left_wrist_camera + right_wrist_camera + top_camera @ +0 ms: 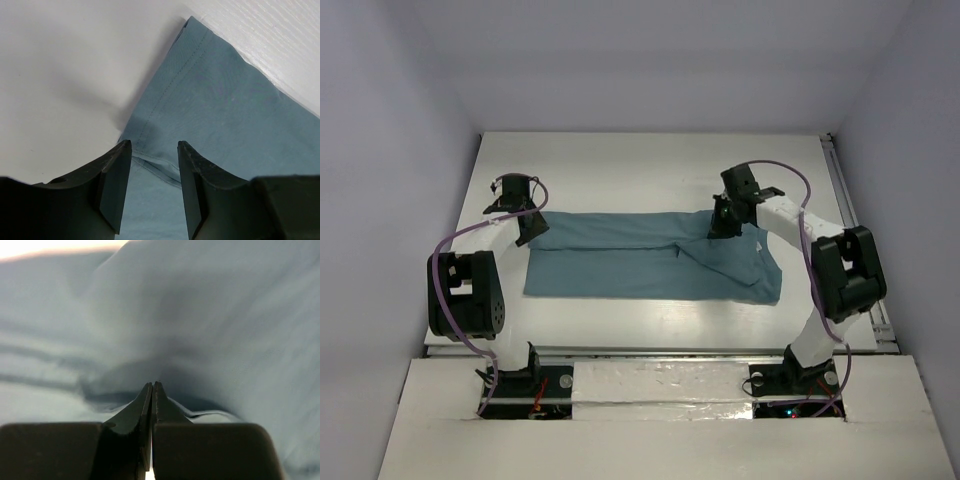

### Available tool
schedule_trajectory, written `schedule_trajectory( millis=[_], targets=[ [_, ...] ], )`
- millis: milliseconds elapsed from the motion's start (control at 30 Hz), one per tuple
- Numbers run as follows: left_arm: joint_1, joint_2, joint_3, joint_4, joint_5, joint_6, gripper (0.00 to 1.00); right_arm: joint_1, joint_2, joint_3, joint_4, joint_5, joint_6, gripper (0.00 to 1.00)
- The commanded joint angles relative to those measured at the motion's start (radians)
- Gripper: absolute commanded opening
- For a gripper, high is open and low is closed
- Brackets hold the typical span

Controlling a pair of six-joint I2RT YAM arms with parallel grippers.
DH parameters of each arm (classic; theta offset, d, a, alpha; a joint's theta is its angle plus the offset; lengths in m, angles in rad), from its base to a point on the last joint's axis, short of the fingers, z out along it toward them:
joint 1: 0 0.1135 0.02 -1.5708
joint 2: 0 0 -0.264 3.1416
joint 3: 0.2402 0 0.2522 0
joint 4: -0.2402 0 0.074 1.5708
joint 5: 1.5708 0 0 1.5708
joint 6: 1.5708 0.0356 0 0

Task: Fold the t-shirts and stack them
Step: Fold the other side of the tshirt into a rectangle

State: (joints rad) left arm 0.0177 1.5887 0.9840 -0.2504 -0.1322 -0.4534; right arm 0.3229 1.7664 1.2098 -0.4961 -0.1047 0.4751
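Observation:
The teal-blue t-shirt (620,265) lies on the white table (650,165) as a long folded band, rumpled at its right end. My left gripper (532,228) hovers over the shirt's far left corner. In the left wrist view it (154,150) is open, with the shirt (225,115) and a stitched hem between its jaws. My right gripper (722,228) is over the shirt's far half, in from the edge, right of the middle. In the right wrist view it (152,385) is shut, and the cloth (225,315) bunches up around its tips.
White walls enclose the table on three sides. A rail (855,230) runs along the table's right edge. Purple cables loop off both arms. Bare table lies beyond the shirt's far edge and in front of its near edge.

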Motion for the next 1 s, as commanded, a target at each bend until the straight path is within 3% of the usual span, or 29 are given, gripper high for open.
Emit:
schedule_trajectory(
  millis=[0,433,500,533,567,667,733,800,833,867,967],
  targets=[
    [-0.01,-0.015,0.027,0.013,0.009,0.001,0.38,0.042,-0.094,-0.022,-0.099,0.008,0.002,0.0],
    [-0.01,-0.019,0.039,0.013,0.031,-0.002,0.37,0.274,-0.219,-0.122,-0.191,-0.085,0.197,0.02],
    [-0.01,-0.024,0.044,0.01,0.031,-0.004,0.36,0.31,-0.217,-0.122,-0.185,-0.105,0.227,0.23],
    [-0.01,-0.027,0.045,0.01,0.029,-0.004,0.36,0.311,-0.216,-0.118,-0.185,-0.113,0.229,0.44],
    [-0.01,-0.029,0.048,0.008,0.031,-0.004,0.36,0.311,-0.216,-0.11,-0.193,-0.109,0.227,0.51],
    [-0.01,-0.036,0.054,0.002,0.029,-0.004,0.37,0.311,-0.229,-0.063,-0.229,-0.084,0.201,0.58],
    [-0.01,-0.042,0.058,0.002,0.035,-0.005,0.36,0.311,-0.234,-0.033,-0.268,-0.04,0.174,0.56],
    [-0.034,-0.052,0.067,-0.001,0.017,0.004,0.37,0.291,-0.243,-0.015,-0.271,0.025,0.154,0.32],
    [-0.05,-0.058,0.071,-0.006,0.003,0.01,0.36,0.244,-0.249,-0.018,-0.262,0.046,0.146,0.04],
    [-0.07,-0.059,0.085,-0.015,-0.01,0.016,0.37,0.207,-0.254,-0.036,-0.251,0.057,0.14,0.0],
    [-0.174,-0.058,0.116,-0.012,-0.053,0.028,0.36,0.02,-0.286,-0.081,-0.119,-0.013,0.114,0.0]
  ],
)
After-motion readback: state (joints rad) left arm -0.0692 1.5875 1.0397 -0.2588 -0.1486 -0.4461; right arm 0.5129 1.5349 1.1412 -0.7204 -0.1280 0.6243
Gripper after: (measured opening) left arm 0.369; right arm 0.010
